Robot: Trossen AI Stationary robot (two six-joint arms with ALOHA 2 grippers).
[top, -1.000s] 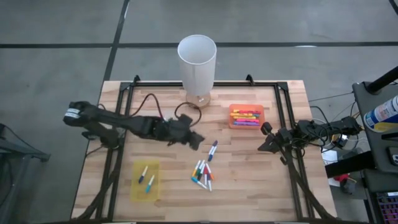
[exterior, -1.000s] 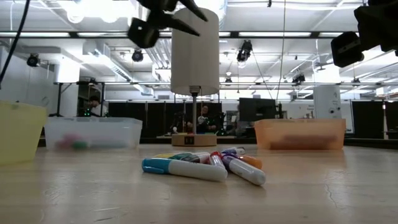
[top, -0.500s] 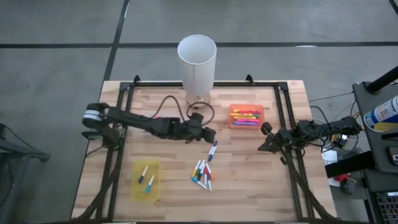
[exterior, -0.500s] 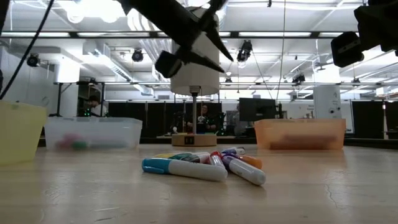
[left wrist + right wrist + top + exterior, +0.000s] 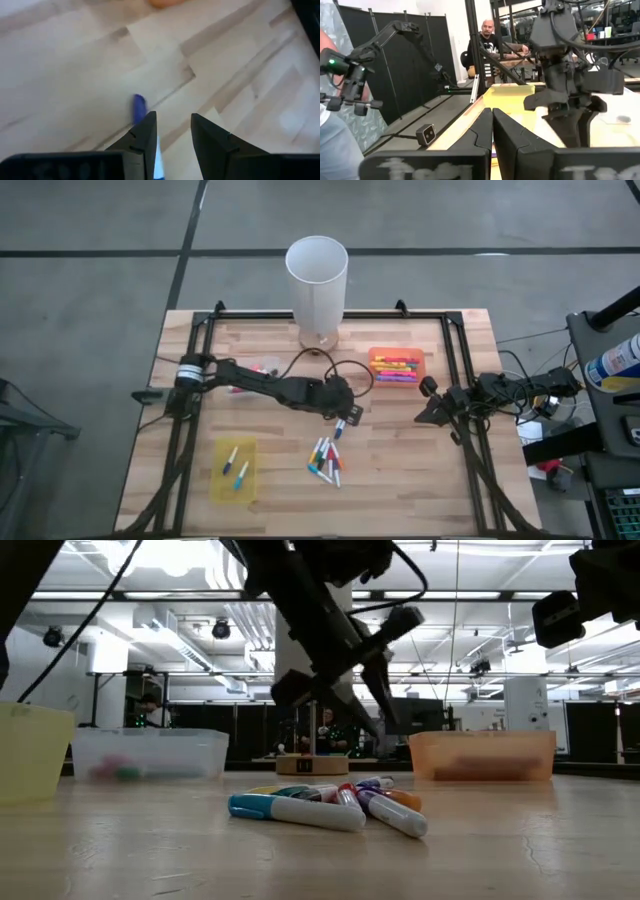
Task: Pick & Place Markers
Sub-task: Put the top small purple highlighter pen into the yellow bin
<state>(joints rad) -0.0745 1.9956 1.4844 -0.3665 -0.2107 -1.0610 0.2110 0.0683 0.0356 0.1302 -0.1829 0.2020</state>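
Note:
A pile of several markers (image 5: 325, 461) in mixed colours lies on the wooden table, near the front in the low view (image 5: 330, 805). One blue-capped marker (image 5: 342, 425) lies alone just beyond the pile. My left gripper (image 5: 347, 413) hangs open right over this lone marker, fingers slanting down and above the table in the low view (image 5: 378, 712). In the left wrist view the blue cap (image 5: 139, 107) shows beside one finger of the left gripper (image 5: 172, 125), outside the gap. My right gripper (image 5: 424, 410) waits shut at the table's right edge (image 5: 492, 120).
A white cylinder lamp (image 5: 317, 280) stands at the far edge. The orange tray (image 5: 373, 372) to the right holds several markers, the yellow tray (image 5: 220, 482) near the left holds two, and a clear tray (image 5: 262, 366) sits under the left arm. A person (image 5: 490, 37) sits beyond the table.
My left gripper has swung toward the table's right and come down, from above the table's middle to just over the lone blue-capped marker. The markers have stayed where they lay.

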